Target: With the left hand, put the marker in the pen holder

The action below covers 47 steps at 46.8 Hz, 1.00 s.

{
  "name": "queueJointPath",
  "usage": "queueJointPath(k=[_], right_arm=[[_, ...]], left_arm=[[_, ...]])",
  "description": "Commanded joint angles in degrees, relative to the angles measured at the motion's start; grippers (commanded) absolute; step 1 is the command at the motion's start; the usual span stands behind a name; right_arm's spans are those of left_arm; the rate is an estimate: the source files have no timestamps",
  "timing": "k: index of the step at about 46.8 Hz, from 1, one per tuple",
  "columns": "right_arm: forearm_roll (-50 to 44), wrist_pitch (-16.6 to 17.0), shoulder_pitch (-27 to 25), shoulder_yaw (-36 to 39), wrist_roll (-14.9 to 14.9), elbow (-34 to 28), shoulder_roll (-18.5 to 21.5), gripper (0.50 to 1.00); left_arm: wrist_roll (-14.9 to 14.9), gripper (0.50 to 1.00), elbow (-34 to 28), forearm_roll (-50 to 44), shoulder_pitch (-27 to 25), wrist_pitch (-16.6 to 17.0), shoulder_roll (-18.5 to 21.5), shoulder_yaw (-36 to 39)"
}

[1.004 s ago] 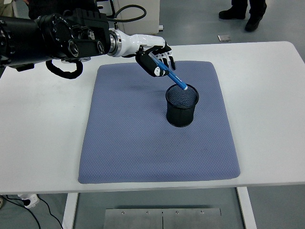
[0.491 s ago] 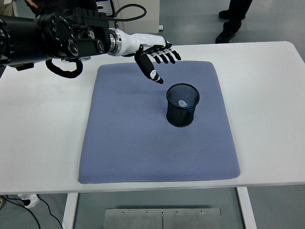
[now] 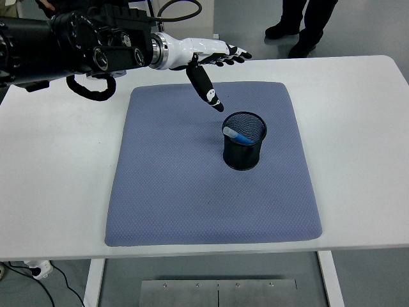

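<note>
Blue marker (image 3: pixel 238 136) lies tilted inside the black mesh cup (image 3: pixel 243 151) on the grey mat (image 3: pixel 192 192). We note the left hand (image 3: pixel 208 64) above and behind it, fingers spread, holding nothing. Risk we see: the thumb hangs low near the rim, so a downward sweep could tip the light cup.

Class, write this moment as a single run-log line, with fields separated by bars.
left robot hand: open, above mat's far edge | marker: inside pen holder, leaning | pen holder: upright on mat | right arm: not visible
</note>
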Motion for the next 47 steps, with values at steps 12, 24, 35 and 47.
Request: queueJointPath(k=[12, 24, 35, 47], right_arm=[[0.0, 0.1, 0.0, 0.0, 0.0, 0.0, 0.0, 1.000], [0.0, 0.0, 0.0, 0.0, 0.0, 0.0, 0.0, 1.000], [0.0, 0.0, 0.0, 0.0, 0.0, 0.0, 0.0, 1.000], [0.0, 0.0, 0.0, 0.0, 0.0, 0.0, 0.0, 1.000]], left_arm=[[0.0, 1.000, 2.8, -0.3, 0.8, 0.0, 0.0, -3.6], [0.0, 1.000, 3.1, -0.3, 0.8, -0.1, 5.3, -7.3], [-0.5, 1.000, 3.1, -0.3, 2.0, -0.1, 8.6, -9.6], [-0.7, 1.000, 3.0, -0.3, 4.8, -0.3, 14.4, -17.8]])
